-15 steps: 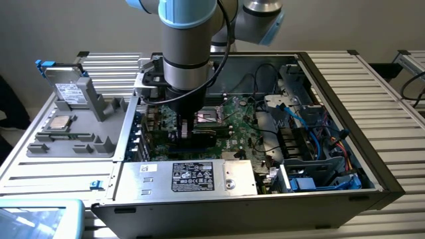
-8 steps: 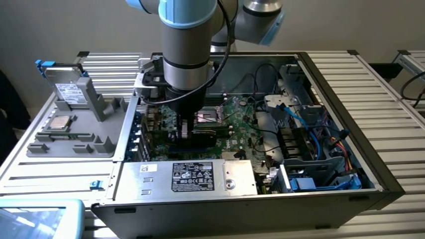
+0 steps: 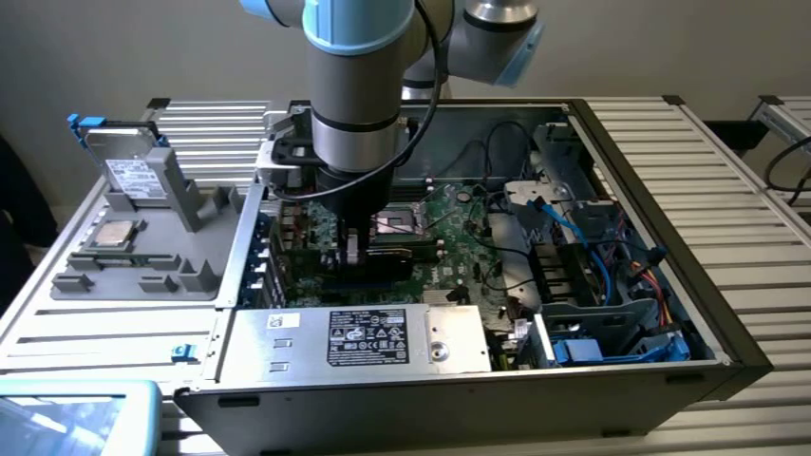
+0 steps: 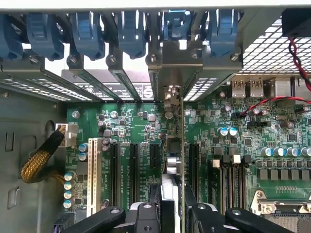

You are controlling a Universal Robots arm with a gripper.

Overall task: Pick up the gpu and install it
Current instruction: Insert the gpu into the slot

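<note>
Green circuit board filled the floor of the open computer case (image 3: 709,323), and the gripper (image 3: 356,249) hung low inside it, at about nine o'clock from the case's middle in the exterior view. Its black fingers (image 4: 146,216) were closed on the gpu (image 4: 173,160), which stood on edge among the black slots (image 4: 133,167) of the motherboard (image 4: 243,141), its metal bracket end (image 4: 167,73) up against the row of blue clips (image 4: 87,29). Outside the case, at nine o'clock, a silver drive (image 3: 127,161) stood on a grey tray (image 3: 76,285).
</note>
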